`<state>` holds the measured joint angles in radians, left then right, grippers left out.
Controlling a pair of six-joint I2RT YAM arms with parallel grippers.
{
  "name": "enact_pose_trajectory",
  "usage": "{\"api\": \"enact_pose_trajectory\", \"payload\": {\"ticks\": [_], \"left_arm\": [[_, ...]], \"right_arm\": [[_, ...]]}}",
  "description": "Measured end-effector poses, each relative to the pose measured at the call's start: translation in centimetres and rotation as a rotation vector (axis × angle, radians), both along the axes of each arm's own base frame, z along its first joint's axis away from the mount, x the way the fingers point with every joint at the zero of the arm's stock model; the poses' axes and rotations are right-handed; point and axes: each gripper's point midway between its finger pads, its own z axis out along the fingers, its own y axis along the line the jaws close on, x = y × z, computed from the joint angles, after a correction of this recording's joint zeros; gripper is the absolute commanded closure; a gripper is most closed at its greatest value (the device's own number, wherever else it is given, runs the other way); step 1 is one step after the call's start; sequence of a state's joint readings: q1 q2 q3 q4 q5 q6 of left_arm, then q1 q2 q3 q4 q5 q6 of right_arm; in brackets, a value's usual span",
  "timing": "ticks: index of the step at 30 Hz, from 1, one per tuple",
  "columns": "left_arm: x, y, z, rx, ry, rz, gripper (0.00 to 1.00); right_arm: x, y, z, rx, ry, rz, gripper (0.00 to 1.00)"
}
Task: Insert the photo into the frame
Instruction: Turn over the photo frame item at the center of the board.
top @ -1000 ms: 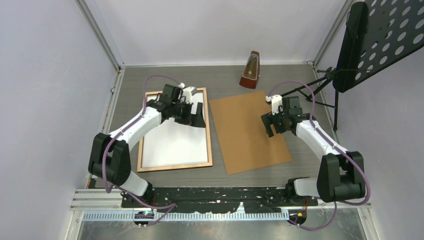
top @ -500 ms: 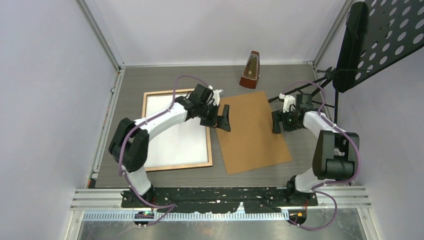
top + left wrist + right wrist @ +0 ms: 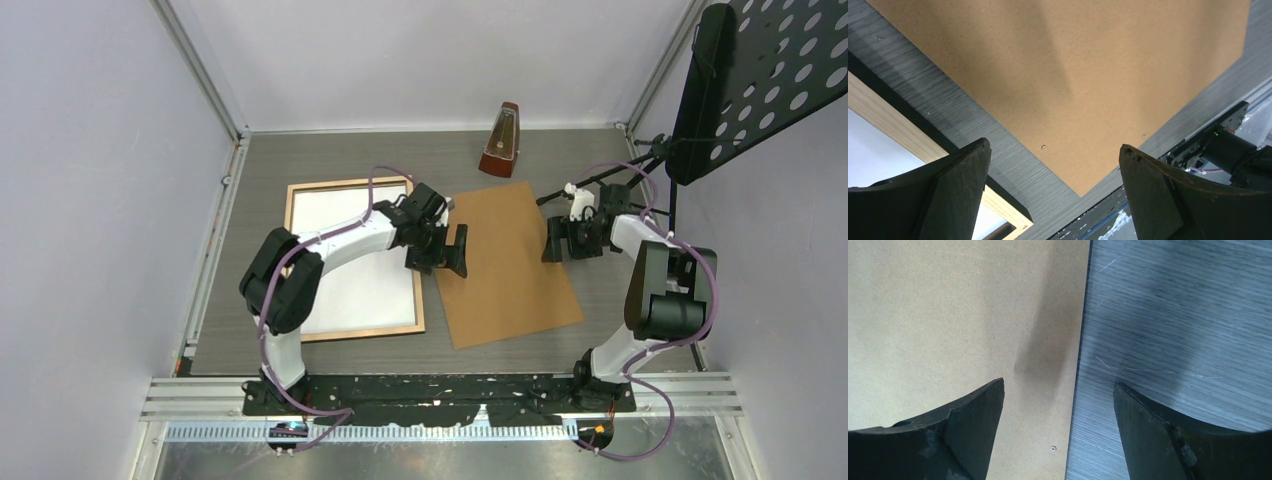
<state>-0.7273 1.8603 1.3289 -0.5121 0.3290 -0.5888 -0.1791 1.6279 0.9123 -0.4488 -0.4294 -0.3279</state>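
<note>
The frame (image 3: 350,332) lies flat at the table's left, its light wood face up. The photo (image 3: 340,285) fills it, white side up. In the left wrist view a strip of the frame (image 3: 900,122) and a corner of the photo (image 3: 870,157) show at lower left. My left gripper (image 3: 440,255) (image 3: 1053,145) hangs open over the left edge of the brown backing board (image 3: 505,270) (image 3: 1073,65), holding nothing. My right gripper (image 3: 566,243) (image 3: 1058,383) is open too, straddling the backing board's (image 3: 948,315) right edge from above.
A wooden metronome (image 3: 501,140) stands behind the board at the table's back. A black music stand (image 3: 745,80) rises at the right, its tripod legs (image 3: 625,185) close behind my right wrist. Metal rails line the near edge (image 3: 440,405).
My left arm swung right, from the frame's top right corner to the board's left edge. The right gripper shifted right and back to the board's right edge. Both stayed open.
</note>
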Motion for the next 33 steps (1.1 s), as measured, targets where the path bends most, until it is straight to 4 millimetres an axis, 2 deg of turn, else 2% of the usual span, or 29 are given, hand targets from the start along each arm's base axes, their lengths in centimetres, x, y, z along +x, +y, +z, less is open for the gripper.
{"api": "enact_pose_trajectory", "payload": {"ticks": [4, 12, 27, 33], "left_arm": [[-0.3, -0.1, -0.7, 0.043, 0.006, 0.022, 0.01], [-0.5, -0.8, -0.9, 0.079, -0.014, 0.047, 0.00], [-0.9, -0.7, -3.8, 0.145, 0.032, 0.087, 0.00], [-0.8, -1.1, -3.8, 0.140, 0.035, 0.088, 0.00]], "right_arm": [[0.4, 0.2, 0.1, 0.025, 0.000, 0.003, 0.14], [1.2, 1.0, 0.3, 0.084, 0.002, 0.016, 0.14], [1.8, 1.8, 0.5, 0.146, 0.007, 0.035, 0.15], [2.1, 2.2, 0.5, 0.170, 0.013, 0.041, 0.16]]}}
